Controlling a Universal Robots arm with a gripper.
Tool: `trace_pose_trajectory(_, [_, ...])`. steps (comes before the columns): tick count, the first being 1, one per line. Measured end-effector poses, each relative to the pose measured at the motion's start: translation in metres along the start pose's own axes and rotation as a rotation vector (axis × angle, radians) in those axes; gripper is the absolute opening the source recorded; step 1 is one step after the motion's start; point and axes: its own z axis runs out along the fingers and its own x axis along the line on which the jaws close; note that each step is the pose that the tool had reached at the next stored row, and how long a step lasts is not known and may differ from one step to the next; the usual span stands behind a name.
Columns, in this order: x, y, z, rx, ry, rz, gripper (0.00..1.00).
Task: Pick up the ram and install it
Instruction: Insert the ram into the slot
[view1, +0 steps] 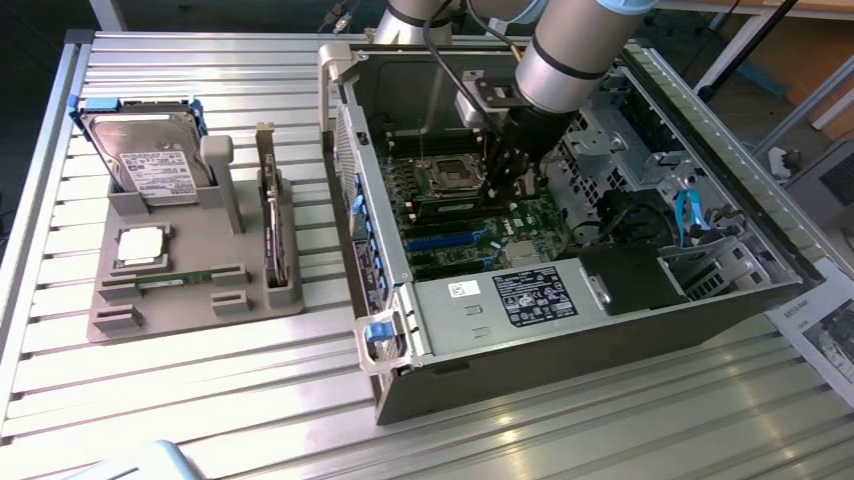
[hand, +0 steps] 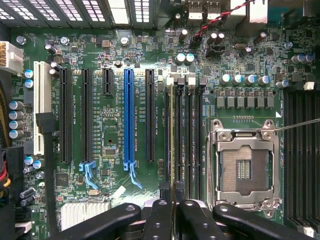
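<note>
Slatted metal table (view1: 200, 400) spanned the exterior view, open computer case (view1: 534, 350) lay at three o'clock, grey parts tray (view1: 187, 300) at nine o'clock, printed sheet (view1: 827, 340) at four, gripper (hand: 172, 192) was clamped on the ram (hand: 172, 130), edge-on beside the motherboard's (hand: 115, 145) black memory slots (hand: 187, 140).

Tool (view1: 509, 188) hangs inside the open computer case (view1: 534, 345), above the motherboard (view1: 461, 228); hard drive (view1: 147, 155) in grey holder (view1: 200, 250).

The holder (view1: 200, 250) lies at the exterior view's left, the computer case (view1: 561, 350) at its right. Inside the case the ram (hand: 172, 125) stands on edge over the motherboard (view1: 467, 235).
</note>
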Motion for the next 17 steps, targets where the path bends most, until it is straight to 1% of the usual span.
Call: trace_pose_trajectory(17, [-0.0001,-0.0007,-0.0004,0.0000,0.0000,0.000,0.12])
